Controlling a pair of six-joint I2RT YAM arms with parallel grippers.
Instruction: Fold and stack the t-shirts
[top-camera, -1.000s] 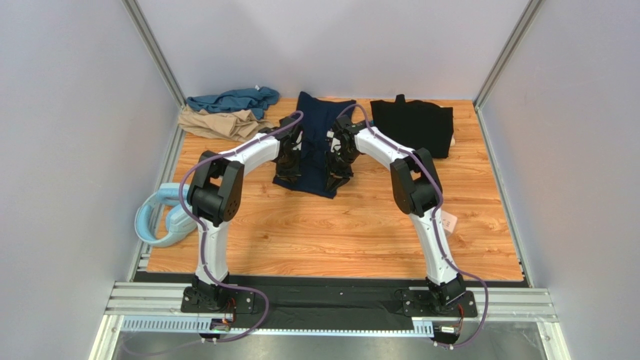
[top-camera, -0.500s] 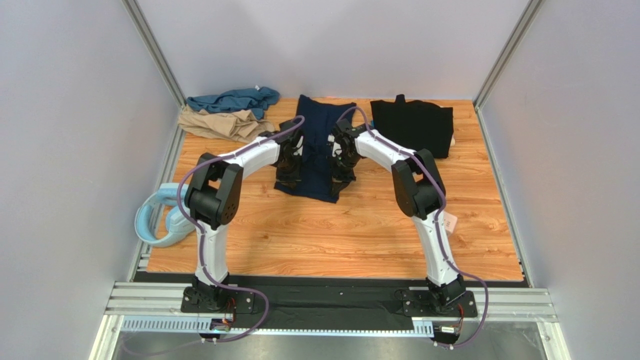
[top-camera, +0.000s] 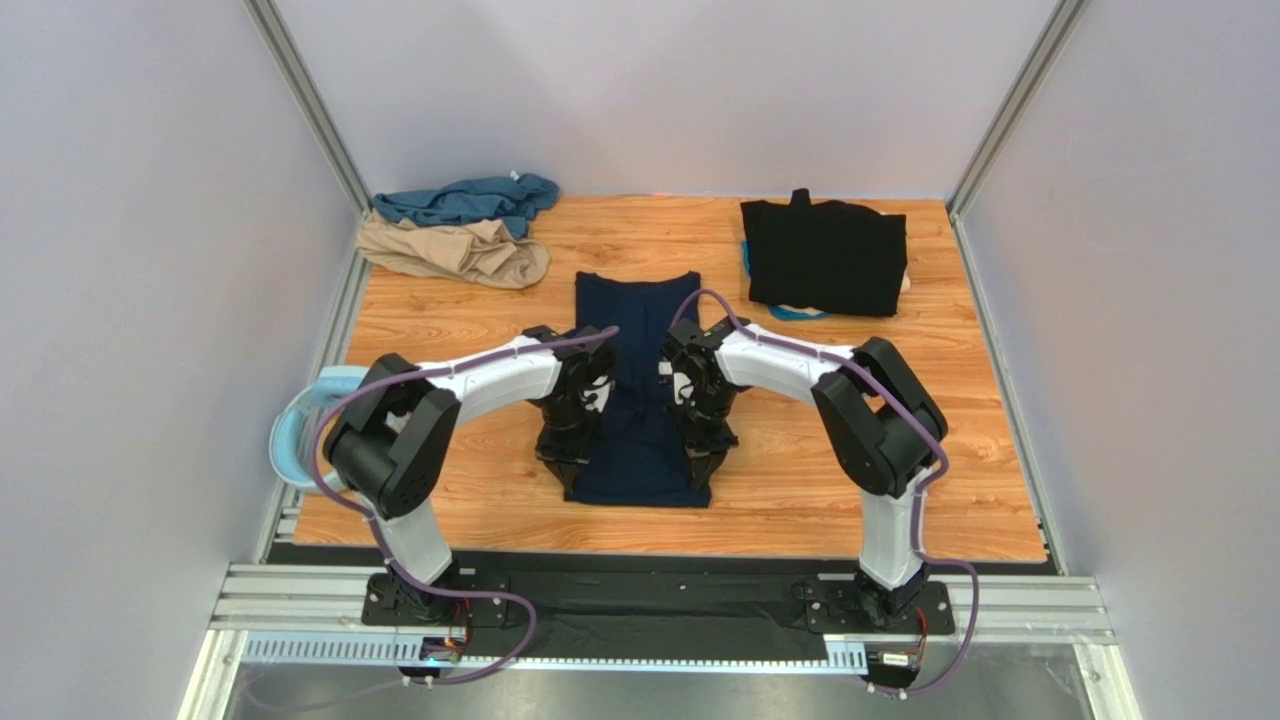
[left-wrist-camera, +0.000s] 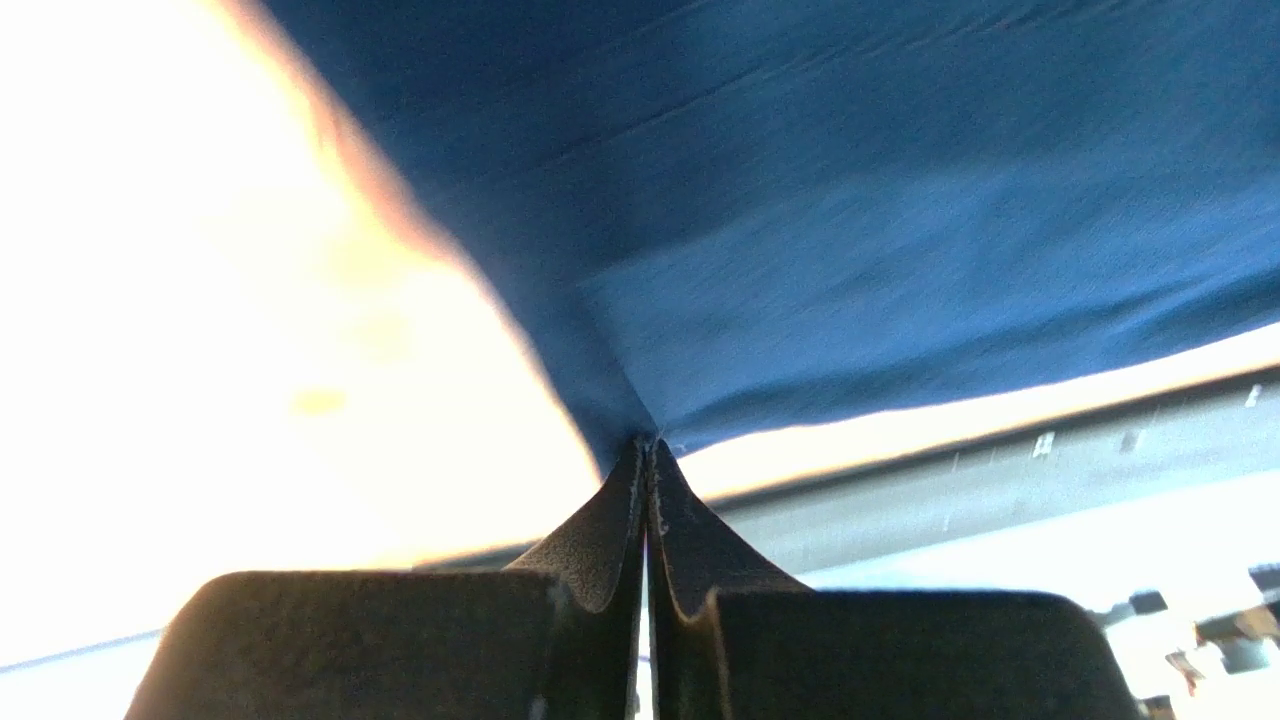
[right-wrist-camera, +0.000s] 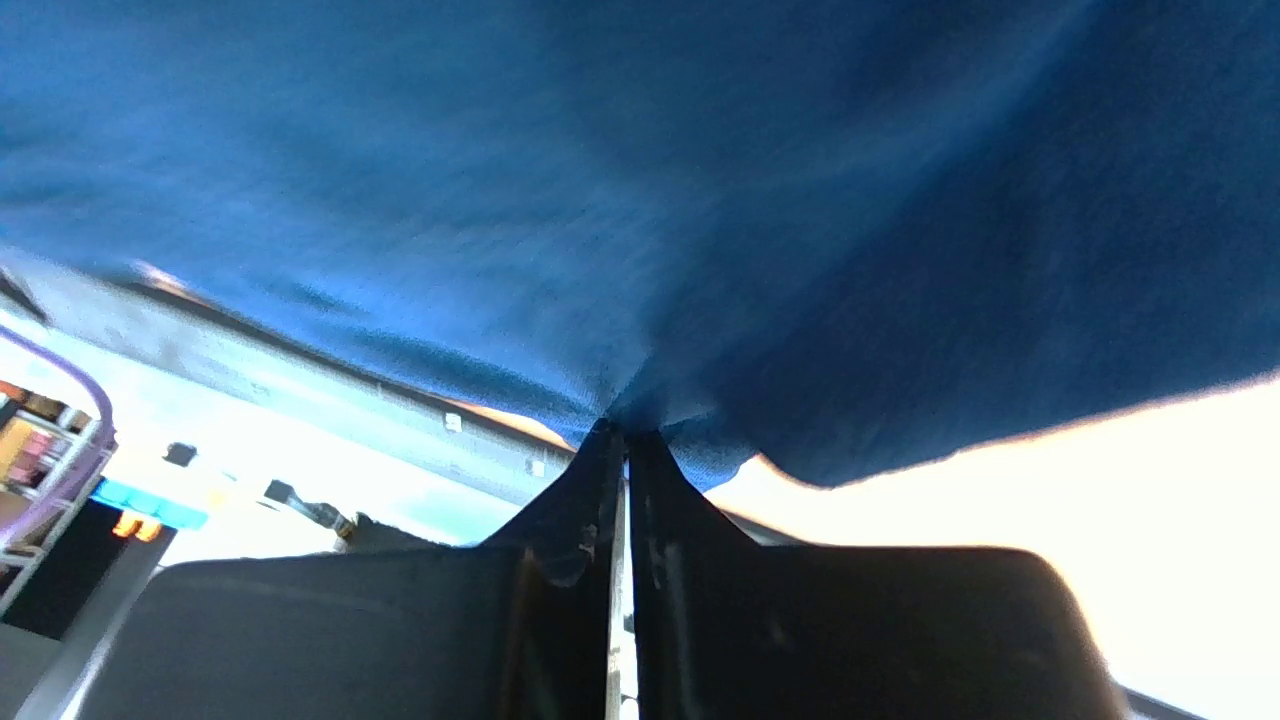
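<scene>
The left tool (left-wrist-camera: 648, 450) and right tool (right-wrist-camera: 621, 438) each pinched the navy t-shirt (top-camera: 639, 318) tight, likely to pull it flat.

No text, label, brand or number is legible in any view.

Both arms share one build. The left arm (top-camera: 478, 375) and the right arm (top-camera: 774, 357) have glossy white tubular links joined by bulky, rounded black joint housings (top-camera: 394, 450). A thin purple cable (top-camera: 700, 296) loops along each arm and runs down to its black base plate (top-camera: 439, 603) at the near edge. The black wrists (top-camera: 594, 393) carry small white markings. On the left gripper (left-wrist-camera: 648, 450) and the right gripper (right-wrist-camera: 619, 438), the fingers (left-wrist-camera: 594, 525) are matte black, faintly speckled wedges tapering to thin tips.
</scene>
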